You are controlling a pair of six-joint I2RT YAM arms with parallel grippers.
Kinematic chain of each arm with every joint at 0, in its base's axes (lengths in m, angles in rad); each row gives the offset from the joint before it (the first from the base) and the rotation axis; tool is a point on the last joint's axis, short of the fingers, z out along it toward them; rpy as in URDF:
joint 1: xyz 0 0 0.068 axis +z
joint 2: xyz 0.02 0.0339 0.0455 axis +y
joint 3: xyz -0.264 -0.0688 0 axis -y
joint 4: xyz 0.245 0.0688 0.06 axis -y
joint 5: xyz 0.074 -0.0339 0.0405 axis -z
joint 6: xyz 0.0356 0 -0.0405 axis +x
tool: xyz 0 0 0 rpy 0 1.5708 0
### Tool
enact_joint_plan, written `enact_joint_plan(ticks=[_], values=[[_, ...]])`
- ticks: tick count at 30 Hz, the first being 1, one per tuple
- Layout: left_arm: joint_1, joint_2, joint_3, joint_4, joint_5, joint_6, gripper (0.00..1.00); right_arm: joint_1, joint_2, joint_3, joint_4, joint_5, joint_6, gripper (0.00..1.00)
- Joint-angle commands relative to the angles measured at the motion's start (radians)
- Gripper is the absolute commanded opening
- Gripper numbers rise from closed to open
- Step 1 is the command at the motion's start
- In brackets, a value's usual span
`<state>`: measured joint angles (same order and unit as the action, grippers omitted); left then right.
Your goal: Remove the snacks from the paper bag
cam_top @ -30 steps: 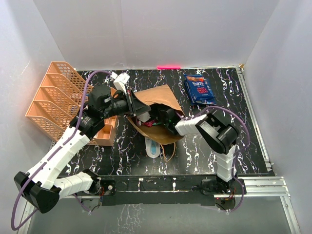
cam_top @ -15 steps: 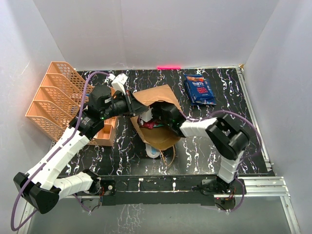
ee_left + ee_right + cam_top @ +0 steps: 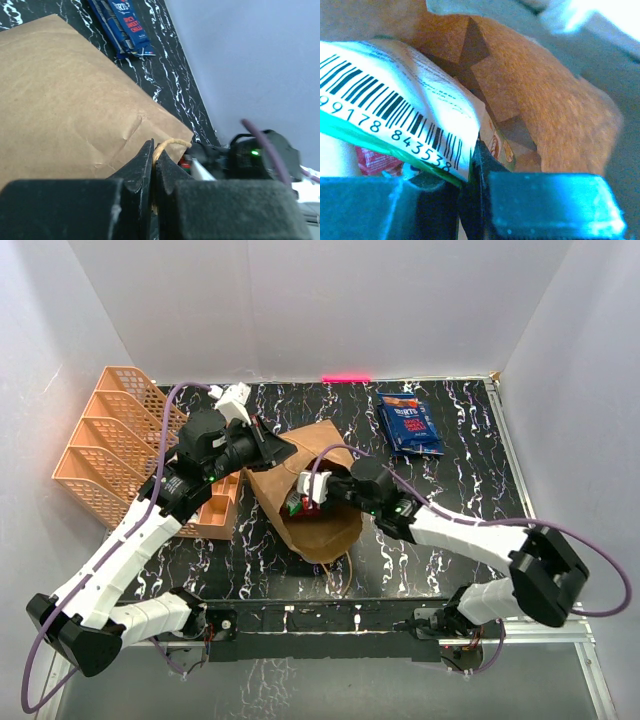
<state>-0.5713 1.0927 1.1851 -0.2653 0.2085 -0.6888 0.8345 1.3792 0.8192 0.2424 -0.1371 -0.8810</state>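
Orange mesh trays stand at the far left of the bench, apart from the work.

Left gripper: jaws pinched tight on the twisted handle of the paper bag. Judged purpose: lift the upper wall so the mouth gapes and the bag does not slide.

The bag lies on its side at mid-bench, brown kraft, creased, mouth towards the near side.

Right gripper sits in that mouth, closed narrow on the edge of a white-green packet. The packet is glossy, with a barcode panel and a green border, and something red lies beneath it. It is inside the bag, not yet out.

Two dark blue packets lie at the far right, well apart from the bag.
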Motion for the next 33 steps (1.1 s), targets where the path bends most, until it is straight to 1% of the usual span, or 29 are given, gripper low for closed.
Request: enact_joint_plan(ticks=[1,5,8,10,14,19,23,27,33], values=[[0.004,-0.002,0.036,-0.023,-0.071,-0.008,0.00,0.005,-0.157,0.002,-0.043,0.000,0.168,0.07],[0.005,-0.010,0.034,-0.024,-0.094,-0.009,0.00,0.003,-0.219,0.011,-0.106,0.069,0.245,0.08],[0.006,-0.012,0.042,-0.023,-0.114,-0.007,0.00,0.003,-0.238,0.039,-0.168,0.070,0.340,0.08],[0.006,-0.009,0.053,-0.030,-0.126,-0.002,0.00,0.003,-0.246,0.075,-0.218,0.041,0.418,0.08],[0.005,-0.006,0.065,-0.048,-0.154,0.012,0.00,0.003,-0.268,0.178,-0.378,-0.022,0.586,0.08],[0.006,-0.011,0.063,-0.071,-0.206,0.038,0.00,0.003,-0.342,0.339,-0.635,-0.004,0.746,0.08],[0.007,-0.006,0.061,-0.082,-0.264,0.046,0.00,0.003,-0.431,0.447,-0.797,0.028,0.844,0.07],[0.005,-0.002,0.051,-0.080,-0.313,0.041,0.00,0.003,-0.539,0.514,-0.906,0.049,0.933,0.08],[0.006,0.006,0.039,-0.068,-0.344,0.037,0.00,0.003,-0.675,0.579,-0.997,0.199,1.105,0.08]])
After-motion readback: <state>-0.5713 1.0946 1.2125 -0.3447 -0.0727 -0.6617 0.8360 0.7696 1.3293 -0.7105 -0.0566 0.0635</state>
